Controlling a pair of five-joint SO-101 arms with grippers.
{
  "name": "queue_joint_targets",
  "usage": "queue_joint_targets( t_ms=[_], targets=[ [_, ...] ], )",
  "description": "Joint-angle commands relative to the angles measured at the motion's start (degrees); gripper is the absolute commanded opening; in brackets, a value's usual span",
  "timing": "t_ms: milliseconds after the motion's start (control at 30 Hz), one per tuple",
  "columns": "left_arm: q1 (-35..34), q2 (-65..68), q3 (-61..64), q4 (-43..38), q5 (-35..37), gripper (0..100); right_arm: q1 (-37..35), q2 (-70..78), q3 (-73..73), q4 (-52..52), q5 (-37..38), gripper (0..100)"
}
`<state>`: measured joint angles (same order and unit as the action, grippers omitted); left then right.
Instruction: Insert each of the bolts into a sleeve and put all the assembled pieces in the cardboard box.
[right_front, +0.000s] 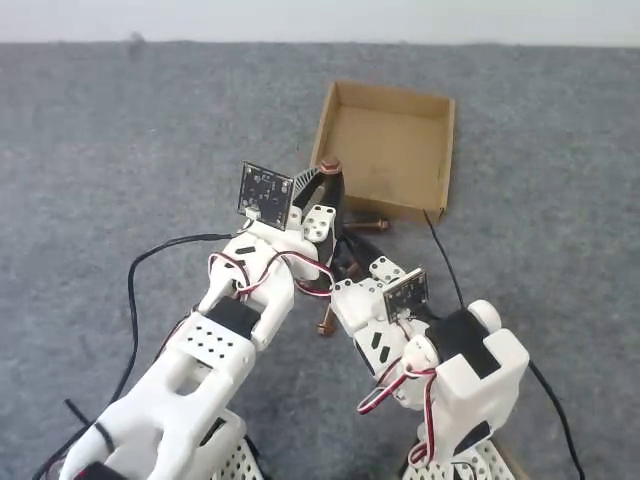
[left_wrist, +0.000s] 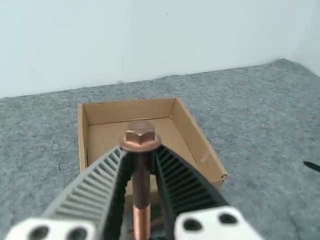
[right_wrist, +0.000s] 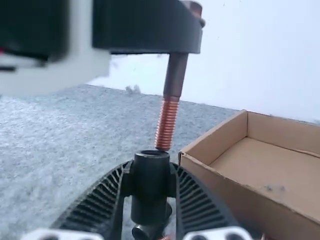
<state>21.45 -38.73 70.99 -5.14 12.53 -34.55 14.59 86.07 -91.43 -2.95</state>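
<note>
**Bolt poised over sleeve, just short of the cardboard box**

Your left gripper is clamped on a copper bolt just under its hex head, with the shank upright and the threads pointing down. Your right gripper is closed around a black sleeve, which stands upright with its open end up. In the right wrist view the bolt's threaded tip sits right at the sleeve's mouth (you can't tell whether it is inside). Both grippers meet above the grey desk, just beside the near wall of the cardboard box. From the high view, another bolt lies on the desk close against that wall. A small copper piece lies between your two arms.
</note>
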Motion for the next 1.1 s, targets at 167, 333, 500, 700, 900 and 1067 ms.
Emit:
queue_joint_targets(
  t_ms=[167, 333, 500, 700, 900, 1067],
  targets=[
    [0.6, -7.3, -0.3, 5.4, 0.8, 1, -0.1, -1.0, -0.3, -2.0, 0.9, 0.6],
    [0.7, -6.8, 0.0, 5.5, 0.8, 1, -0.1, -1.0, -0.2, -2.1, 0.9, 0.6],
    [0.7, -6.0, 0.0, 5.5, 2.3, 1, 0.2, -1.0, -0.2, -2.1, 0.9, 0.6],
    [0.7, -6.8, -0.1, 5.8, 2.5, 1, 0.8, -1.1, -0.5, -2.2, 0.8, 0.6],
    [1.8, -9.4, 0.1, 7.7, 2.5, 1, 2.1, -1.0, -0.4, -4.1, 0.8, 0.6],
    [1.8, -9.7, 0.1, 7.8, 2.5, 1, 2.2, -1.0, -0.4, -4.1, 0.7, 0.6]
  ],
)
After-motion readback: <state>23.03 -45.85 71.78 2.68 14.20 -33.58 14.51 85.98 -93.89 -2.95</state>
